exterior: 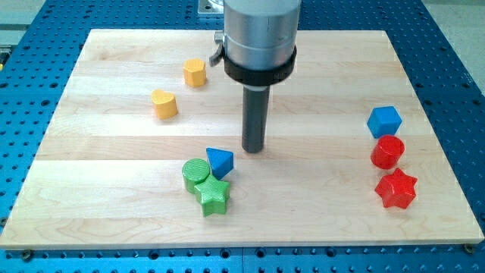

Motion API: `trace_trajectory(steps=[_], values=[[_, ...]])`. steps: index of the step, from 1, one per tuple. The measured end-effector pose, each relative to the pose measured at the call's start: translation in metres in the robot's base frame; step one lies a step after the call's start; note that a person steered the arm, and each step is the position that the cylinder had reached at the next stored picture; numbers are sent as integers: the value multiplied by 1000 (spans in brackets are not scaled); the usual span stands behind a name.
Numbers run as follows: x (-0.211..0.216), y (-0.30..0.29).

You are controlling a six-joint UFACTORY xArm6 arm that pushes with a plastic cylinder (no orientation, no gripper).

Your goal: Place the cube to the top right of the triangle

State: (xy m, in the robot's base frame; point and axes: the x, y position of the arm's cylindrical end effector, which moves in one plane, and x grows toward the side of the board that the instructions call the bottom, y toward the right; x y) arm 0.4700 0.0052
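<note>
Standing upright over the middle of the wooden board (114,197), the arm shows as a wide silver cylinder with a black collar, entering from the view's top and narrowing into a straight dark rod. My tip (253,149) rests at the rod's lower end, on the board surface, with no tilt visible. The arm carries no fingers to spread or press; it ends in the plain rod only.

My tip sits just to the view's upper right of the blue triangle (220,161), near it but with a narrow gap of bare wood between them. The blue triangle touches the green cylinder (195,174) on its left and lies against the green star (214,196) below it; these three form a tight cluster at lower centre.

The blue cube (384,120) lies far off at the view's right side, well apart from my tip and from the triangle. Directly below it is the red cylinder (387,152), just beside or touching it, and below that the red star (396,189).

Two yellow blocks lie at upper left: a yellow heart (164,104) and, further up and right, a yellow block (195,73) with several flat sides, close to the silver cylinder's edge. A blue perforated table (30,98) surrounds the board.
</note>
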Motion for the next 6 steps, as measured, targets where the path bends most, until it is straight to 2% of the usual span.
trace_trajectory(steps=[1,2,3,4,5,6], values=[[66,-28],[65,-10],[-18,77],[-91,138],[-110,264],[-68,289]])
